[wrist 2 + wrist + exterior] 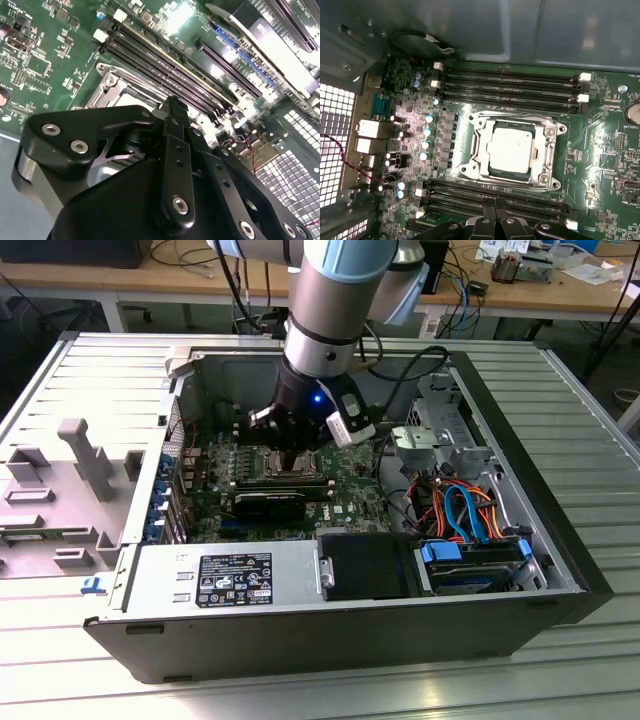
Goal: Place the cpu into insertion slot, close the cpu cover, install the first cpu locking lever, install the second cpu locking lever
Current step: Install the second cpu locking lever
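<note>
Grey slatted surface (580, 410) carries the opened computer case (300, 630); my hand (287, 445) hovers just above the insertion slot (516, 150), fingers (495, 225) drawn together, grasping nothing. I see the cpu (512, 147) seated inside, cpu cover (547, 150) lying closed around it.

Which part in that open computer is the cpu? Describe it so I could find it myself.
Look inside the open computer case at the green motherboard, just below the gripper. Between two banks of long black memory slots sits a square metal-framed socket, and the cpu lies in its middle. It is the one flat, silvery-grey square there.
</note>
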Action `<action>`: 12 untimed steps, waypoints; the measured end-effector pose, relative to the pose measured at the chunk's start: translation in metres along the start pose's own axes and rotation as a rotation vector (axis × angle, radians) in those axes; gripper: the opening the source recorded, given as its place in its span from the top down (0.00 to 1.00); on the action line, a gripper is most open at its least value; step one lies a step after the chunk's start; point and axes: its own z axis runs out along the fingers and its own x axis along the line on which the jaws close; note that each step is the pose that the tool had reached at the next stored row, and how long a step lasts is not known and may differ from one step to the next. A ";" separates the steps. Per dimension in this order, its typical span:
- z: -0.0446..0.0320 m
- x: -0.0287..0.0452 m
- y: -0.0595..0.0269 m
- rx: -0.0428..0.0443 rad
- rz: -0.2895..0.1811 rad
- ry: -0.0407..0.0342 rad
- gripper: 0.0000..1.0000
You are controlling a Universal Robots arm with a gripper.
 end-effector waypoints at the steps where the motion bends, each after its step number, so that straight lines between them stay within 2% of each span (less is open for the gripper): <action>1: 0.0001 0.0002 0.0001 0.0020 0.000 -0.0136 0.89; 2: 0.0002 0.0004 0.0001 0.0062 -0.001 -0.0452 0.89; 6: 0.0003 0.0008 0.0002 0.0168 -0.004 -0.1220 0.89; 7: 0.0003 0.0009 0.0002 0.0196 -0.004 -0.1441 0.89; 11: 0.0004 0.0013 0.0002 0.0295 -0.007 -0.2155 0.89; 12: 0.0005 0.0014 0.0002 0.0315 -0.007 -0.2311 0.89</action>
